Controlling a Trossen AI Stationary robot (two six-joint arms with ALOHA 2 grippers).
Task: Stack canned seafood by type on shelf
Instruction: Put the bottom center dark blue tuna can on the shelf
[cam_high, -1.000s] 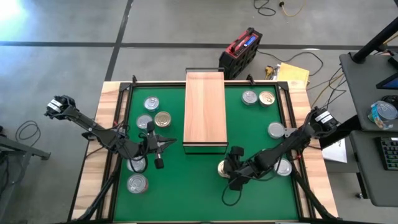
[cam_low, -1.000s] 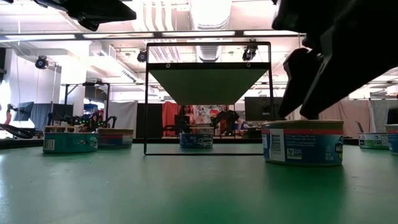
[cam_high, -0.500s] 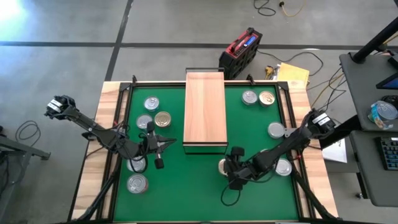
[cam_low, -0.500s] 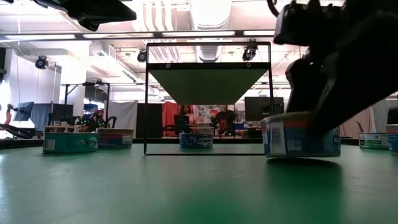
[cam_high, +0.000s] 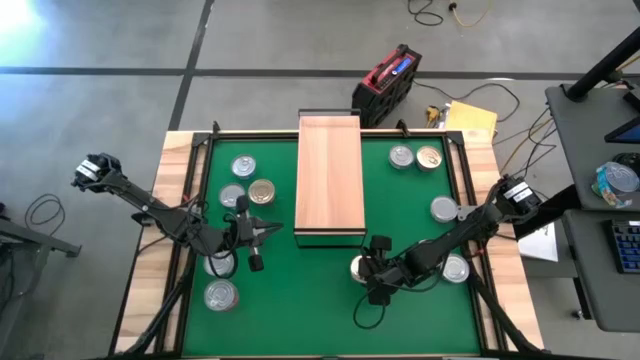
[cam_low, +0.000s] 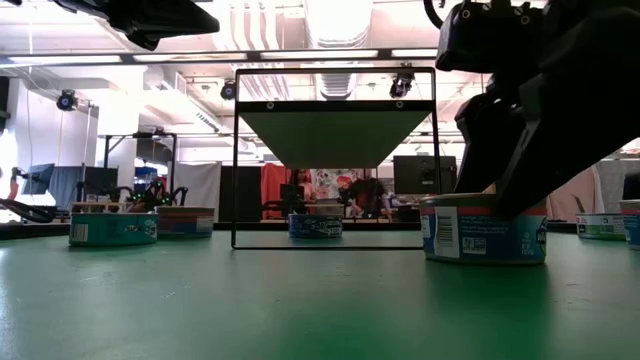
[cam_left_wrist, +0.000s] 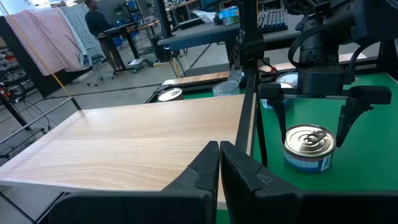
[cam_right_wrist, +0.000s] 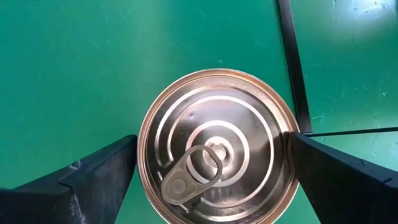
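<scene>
A gold-lidded can (cam_high: 356, 268) stands on the green mat just off the near right corner of the shelf (cam_high: 330, 175), a long light-wood board on a dark frame. My right gripper (cam_right_wrist: 214, 140) points down over this can, one finger on each side of it. My left gripper (cam_left_wrist: 219, 152) is shut on nothing and hovers by the shelf's near left corner. Several silver-lidded cans (cam_high: 243, 166) and a gold one (cam_high: 262, 191) sit on the mat left of the shelf. More cans (cam_high: 401, 156) sit to its right. My right gripper comes at the gold-lidded can from above, pointing down. Its two fingers (cam_right_wrist: 93, 180) flank the rim (cam_right_wrist: 144, 155) at opposite sides, open across the can's width. The can (cam_low: 485, 232) stands upright with its base flat on the mat.
Silver cans (cam_high: 220, 295) lie near my left arm and others (cam_high: 455, 268) beside my right arm. A wooden border (cam_high: 175, 200) frames the mat. A red and black case (cam_high: 390, 80) and papers lie on the floor beyond the far edge. The shelf top is bare.
My right gripper has come down from just above the gold-lidded can, so its fingers now flank the can's top. The can was jolted briefly and stands flat on the mat again, in about the same place.
</scene>
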